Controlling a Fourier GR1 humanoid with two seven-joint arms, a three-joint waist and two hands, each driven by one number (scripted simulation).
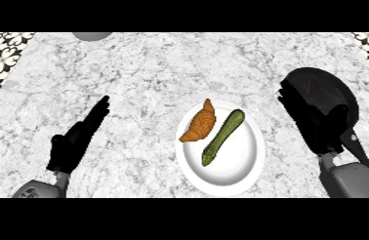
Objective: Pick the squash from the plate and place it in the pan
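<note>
Seemingly slim green squash point(222, 137), plate point(241, 173)

squash point(222, 137) + croissant point(199, 123) on plate point(238, 175) | pan point(320, 90) R | hands open

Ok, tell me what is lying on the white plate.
On the white plate lie a green squash and, at its left, a brown croissant, close together. Whatever plate surface lies beneath them is hidden. Neither hand is over the plate.

Smooth white plate point(241, 173), speckled marble-like counter point(158, 68)
</note>
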